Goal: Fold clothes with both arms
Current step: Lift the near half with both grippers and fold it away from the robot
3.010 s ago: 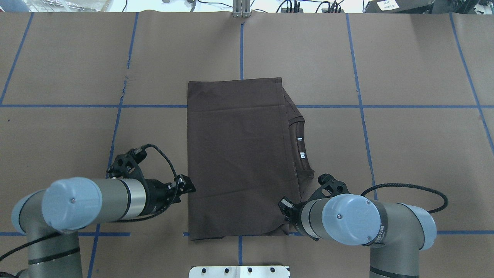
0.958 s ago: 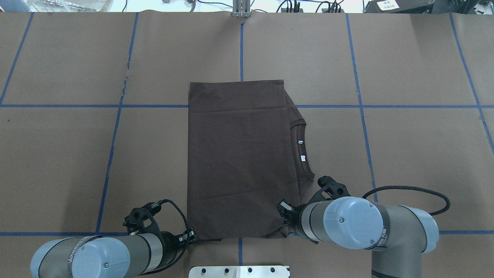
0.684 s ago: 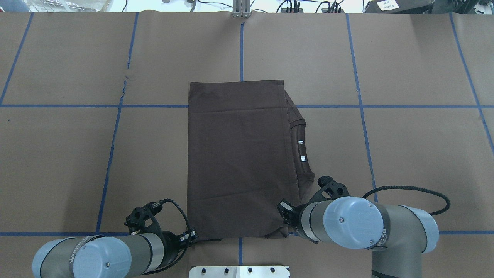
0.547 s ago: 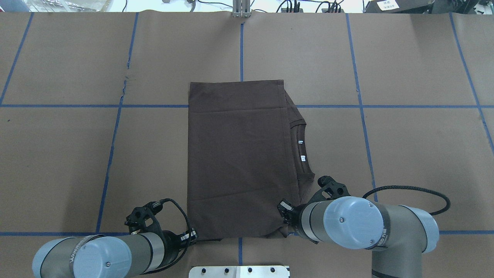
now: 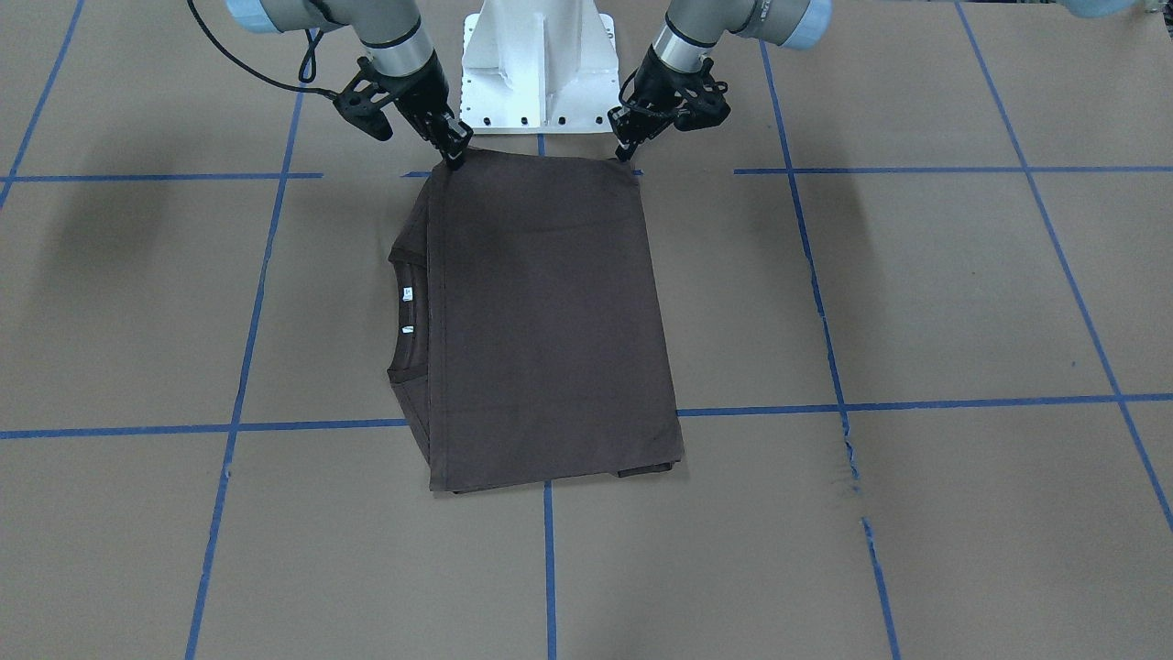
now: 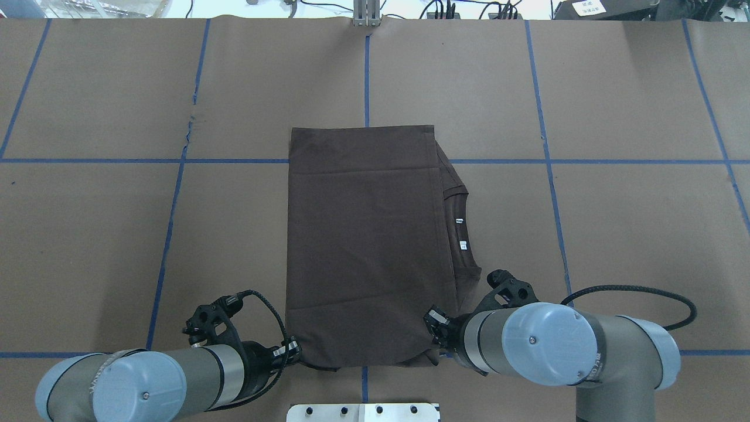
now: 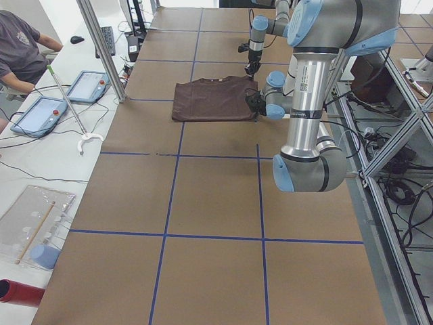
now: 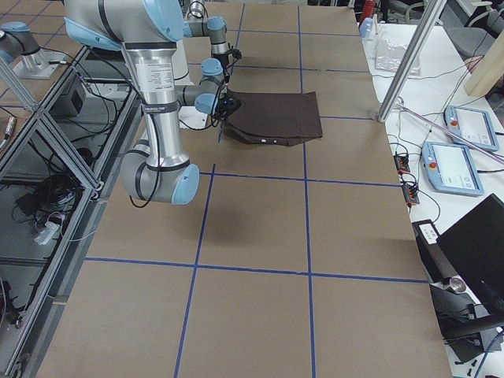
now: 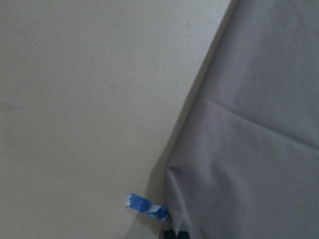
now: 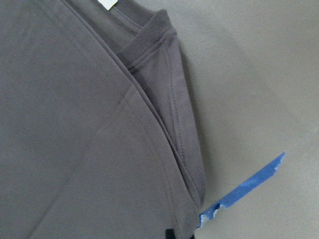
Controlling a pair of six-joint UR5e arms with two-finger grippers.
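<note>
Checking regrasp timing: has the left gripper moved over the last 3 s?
Yes. The left gripper came back toward the robot along the T-shirt's edge, down to the near blue tape line.

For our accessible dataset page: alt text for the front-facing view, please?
A folded dark brown shirt lies on a brown table gridded with blue tape. The left gripper and right gripper each pinch a corner of its edge nearest the robot.
</note>
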